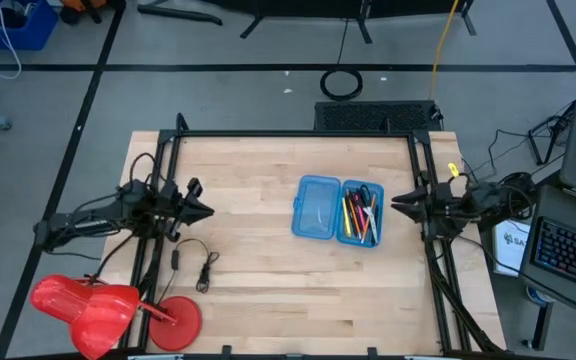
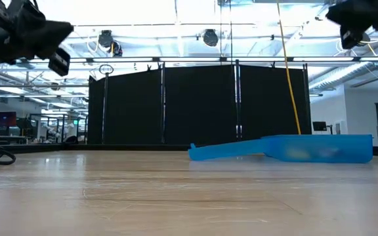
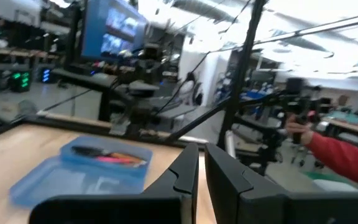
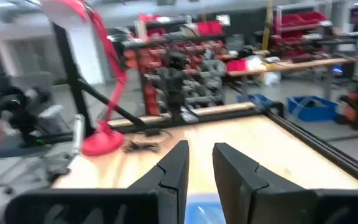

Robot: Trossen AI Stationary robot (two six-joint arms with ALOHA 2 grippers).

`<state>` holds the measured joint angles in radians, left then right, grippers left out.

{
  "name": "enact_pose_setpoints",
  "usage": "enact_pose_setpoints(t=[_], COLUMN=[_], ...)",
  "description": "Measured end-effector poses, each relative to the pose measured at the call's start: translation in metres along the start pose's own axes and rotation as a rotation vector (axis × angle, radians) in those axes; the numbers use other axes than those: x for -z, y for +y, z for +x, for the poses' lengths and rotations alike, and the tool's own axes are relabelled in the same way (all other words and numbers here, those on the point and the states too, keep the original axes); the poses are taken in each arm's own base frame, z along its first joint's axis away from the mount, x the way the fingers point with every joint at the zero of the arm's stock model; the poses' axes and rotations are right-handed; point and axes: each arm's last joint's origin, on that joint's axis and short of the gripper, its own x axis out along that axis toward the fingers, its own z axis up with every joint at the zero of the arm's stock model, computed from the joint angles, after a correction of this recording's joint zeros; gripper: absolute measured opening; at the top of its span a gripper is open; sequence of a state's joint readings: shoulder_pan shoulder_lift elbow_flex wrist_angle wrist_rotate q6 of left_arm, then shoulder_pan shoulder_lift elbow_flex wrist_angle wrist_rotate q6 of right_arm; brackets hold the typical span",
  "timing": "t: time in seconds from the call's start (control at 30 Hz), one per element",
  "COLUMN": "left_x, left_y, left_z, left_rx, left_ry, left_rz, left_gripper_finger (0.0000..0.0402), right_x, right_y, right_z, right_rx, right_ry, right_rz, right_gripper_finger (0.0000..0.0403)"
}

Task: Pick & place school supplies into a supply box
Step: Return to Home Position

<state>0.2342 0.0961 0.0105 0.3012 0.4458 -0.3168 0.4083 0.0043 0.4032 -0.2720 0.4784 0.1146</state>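
Supply box [image 1: 318, 208] open w/ school supplies [image 1: 360, 213] inside, between shut left gripper [image 1: 208, 211], slightly parted right gripper [image 1: 395, 203].

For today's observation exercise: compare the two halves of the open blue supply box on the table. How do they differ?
The right half holds the school supplies, pens, pencils and markers lying lengthwise; the left half holds none, so the table shows through it. In the low view the right half stands taller and the left half lies flatter. Both are translucent blue rounded rectangles of similar size, joined side by side.
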Motion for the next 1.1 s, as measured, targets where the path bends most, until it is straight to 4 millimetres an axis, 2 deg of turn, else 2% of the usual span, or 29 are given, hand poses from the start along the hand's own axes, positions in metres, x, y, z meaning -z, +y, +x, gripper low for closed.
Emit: enact_pose_setpoints(t=[0.17,0.37,0.6,0.77,0.93,1.1], left_x=[0.006,0.009,0.017,0.017,0.017,0.017], left_y=[0.006,0.009,0.015,0.015,0.015,0.015], left_z=[-0.003,-0.004,-0.006,-0.006,-0.006,-0.006], left_rx=[-0.069,-0.11,-0.266,-0.279,-0.28,-0.28], left_ry=[0.059,0.089,0.131,0.129,0.127,0.127], left_rz=[0.011,0.036,-0.048,-0.064,-0.075,-0.075], left_gripper_finger=[0.0031,0.0031,0.0031,0.0031,0.0031,0.0031], right_x=[0.019,0.038,0.053,0.072,0.089,0.077], right_y=[-0.002,-0.002,-0.004,-0.005,-0.004,-0.001], right_z=[0.006,0.012,0.016,0.019,0.024,0.027], right_rx=[0.103,0.14,0.244,0.247,0.251,0.228], right_ry=[0.038,0.066,0.091,0.139,0.109,-0.016], right_rz=[-0.039,-0.044,-0.075,-0.107,-0.013,0.063], right_gripper_finger=[0.0061,0.0061,0.0061,0.0061,0.0061,0.0061])
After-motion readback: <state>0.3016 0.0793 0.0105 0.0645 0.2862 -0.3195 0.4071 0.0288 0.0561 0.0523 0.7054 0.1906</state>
